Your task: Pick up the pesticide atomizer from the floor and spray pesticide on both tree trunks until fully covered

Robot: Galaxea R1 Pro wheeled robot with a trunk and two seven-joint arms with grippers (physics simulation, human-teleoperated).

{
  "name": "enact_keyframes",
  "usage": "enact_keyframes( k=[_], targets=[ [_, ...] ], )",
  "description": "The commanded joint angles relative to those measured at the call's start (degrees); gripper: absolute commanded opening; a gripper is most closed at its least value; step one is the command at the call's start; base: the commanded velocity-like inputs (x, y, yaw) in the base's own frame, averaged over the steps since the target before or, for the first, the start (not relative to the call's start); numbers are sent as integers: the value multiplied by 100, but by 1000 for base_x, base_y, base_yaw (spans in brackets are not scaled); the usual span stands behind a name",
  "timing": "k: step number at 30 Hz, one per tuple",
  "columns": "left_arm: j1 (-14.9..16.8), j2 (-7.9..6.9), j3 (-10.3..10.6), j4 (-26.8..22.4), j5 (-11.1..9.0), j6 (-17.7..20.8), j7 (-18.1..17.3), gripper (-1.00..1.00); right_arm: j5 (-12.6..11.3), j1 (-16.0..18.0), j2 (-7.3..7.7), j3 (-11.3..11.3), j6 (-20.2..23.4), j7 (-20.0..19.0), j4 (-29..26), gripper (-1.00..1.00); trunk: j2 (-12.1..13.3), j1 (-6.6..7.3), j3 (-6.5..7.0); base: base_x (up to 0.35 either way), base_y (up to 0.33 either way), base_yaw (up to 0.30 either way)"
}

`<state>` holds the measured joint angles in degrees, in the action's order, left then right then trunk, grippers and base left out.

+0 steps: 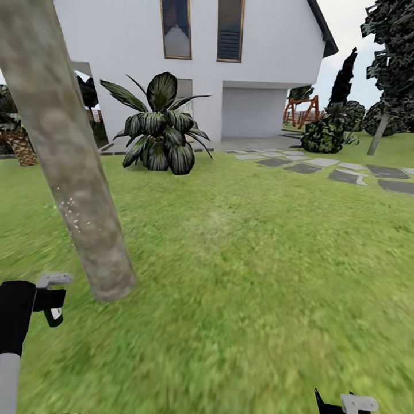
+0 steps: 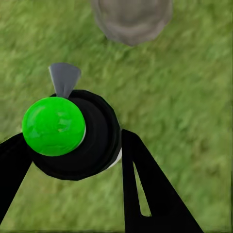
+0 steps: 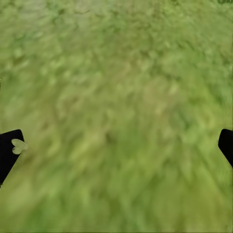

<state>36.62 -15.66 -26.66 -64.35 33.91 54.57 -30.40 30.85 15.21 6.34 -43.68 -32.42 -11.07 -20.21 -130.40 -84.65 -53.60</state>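
My left gripper is shut on the pesticide atomizer, a black bottle with a bright green round top and a grey nozzle. In the head view the left gripper holds the atomizer low at the left. Its nozzle points toward the tree trunk, close beside it. This thick grey-beige trunk rises from the grass and carries a small patch of white pesticide specks. The trunk's base also shows ahead of the nozzle. My right gripper hangs open over bare lawn.
A low striped broad-leaved plant stands before the white house. Grey paving slabs run across the right. Dark shrubs and a thin leaning dark tree stand far right. Open lawn spreads ahead and to the right.
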Motion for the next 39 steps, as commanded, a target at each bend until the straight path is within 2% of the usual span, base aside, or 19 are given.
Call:
enact_keyframes(
  k=[1, 10, 18, 23, 26, 30, 33, 34, 39],
  targets=[
    [-7, 20, -3, 50, -2, -54, 8, -100, 0, 1, 0, 0, -1, 0, 0, 100, 0, 0, 0, 190, -227, 276],
    [-14, 31, -30, 101, 8, -106, 16, -100, 0, 0, 6, 0, -1, 0, 0, 100, 0, 0, 0, 277, -142, 82],
    [-14, 28, -19, 106, 14, -111, 16, -100, 0, 0, 8, 0, 0, 0, 0, 100, 0, 0, 0, 330, -11, 0],
    [-27, -11, -32, 331, 18, -123, 31, -100, 0, 0, 8, 0, -1, 0, 0, 100, 0, 0, 0, 88, 0, 0],
    [-74, -31, -33, 463, 26, -134, 168, -100, 0, 0, 8, 0, -1, 0, 0, 100, 0, 0, 0, 4, 0, 0],
    [-147, -20, -11, 489, 20, -139, 538, -100, 0, 1, 8, -2, -1, 0, 0, 100, 0, 0, 0, 0, 0, 123],
    [-153, 19, 19, 493, 19, -301, 575, -100, 0, 0, 8, -4, -1, 0, 0, 100, 0, 0, 0, 0, 0, 258],
    [-154, 31, 17, 493, 11, -553, 588, -100, 0, 0, 8, -1, 1, 0, 0, 100, 0, 0, 0, 0, 0, 274],
    [-155, 41, -6, 501, -34, -672, 590, -100, 0, 1, 1, 0, -1, 0, 0, 100, 0, 0, 0, 1, -3, 256]
  ],
)
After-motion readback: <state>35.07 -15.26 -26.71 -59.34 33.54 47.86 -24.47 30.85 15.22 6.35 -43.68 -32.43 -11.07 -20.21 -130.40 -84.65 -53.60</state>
